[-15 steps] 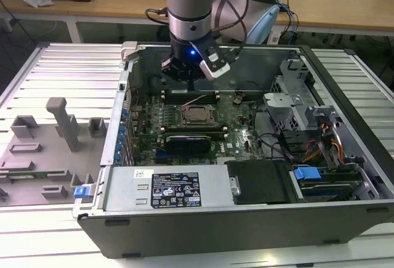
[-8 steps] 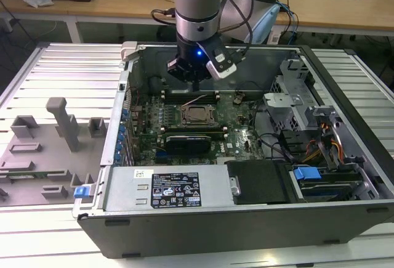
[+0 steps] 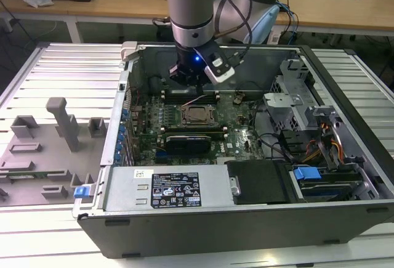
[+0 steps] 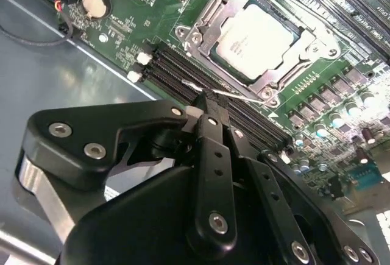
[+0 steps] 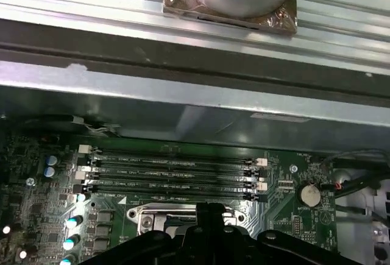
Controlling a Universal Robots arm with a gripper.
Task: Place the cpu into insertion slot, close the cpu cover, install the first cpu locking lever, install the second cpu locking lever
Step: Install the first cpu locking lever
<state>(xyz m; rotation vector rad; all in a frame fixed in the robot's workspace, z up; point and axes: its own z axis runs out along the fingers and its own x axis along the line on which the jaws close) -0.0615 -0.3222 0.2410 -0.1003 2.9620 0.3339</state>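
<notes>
The robot's gripper (image 4: 204, 103) hangs low inside the open computer case (image 3: 246, 231), over the green board (image 4: 152, 9). Its two fingers are pressed together at the tip, and I see nothing between them. The cpu (image 4: 255, 36) already lies flat in the insertion slot (image 4: 291, 22), with its shiny top facing up. The cpu cover (image 4: 207, 20) is folded down over it, so the chip shows through the big square window. That makes me think the first two jobs are done and the work is now at the locking levers. A thin silver rod (image 4: 225, 92) runs just beside the fingertip, between the slot and the long black memory slots (image 4: 173, 70). I think it is one of the levers, and it looks like it is not locked down, but I cannot tell for sure. I also cannot tell if the tip touches it. To lock such a rod, I think the tip must catch it well, push it down, and slide it under its little hook. It is thin and springy, so it could slip off and hit the memory slots.
</notes>
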